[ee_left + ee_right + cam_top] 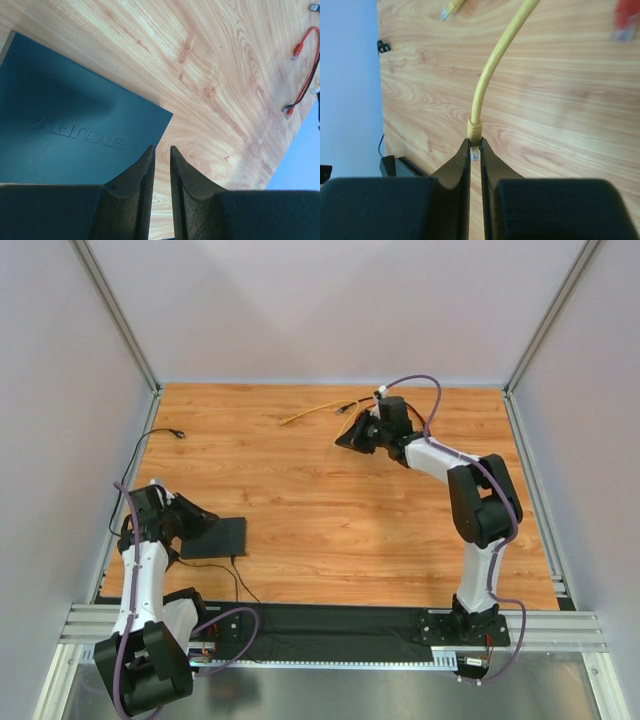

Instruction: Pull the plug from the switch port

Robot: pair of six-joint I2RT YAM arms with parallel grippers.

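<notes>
The switch [216, 537] is a flat black box lying at the near left; in the left wrist view [75, 115] its top shows embossed lettering. My left gripper [192, 520] hovers at the switch's left edge, and in the left wrist view [161, 148] its jaws are nearly together with nothing between them. My right gripper [352, 437] is at the far middle, well away from the switch. In the right wrist view [475, 142] it is shut on the yellow plug [475, 131] of a yellow cable [495, 60], which is held free above the wood.
The yellow cable [310, 412] trails left across the far table. A red cable [305, 70] lies near it, its plug showing in the right wrist view [622, 20]. A thin black cable [158, 440] lies at the far left, and another [240, 580] runs from the switch toward the near rail.
</notes>
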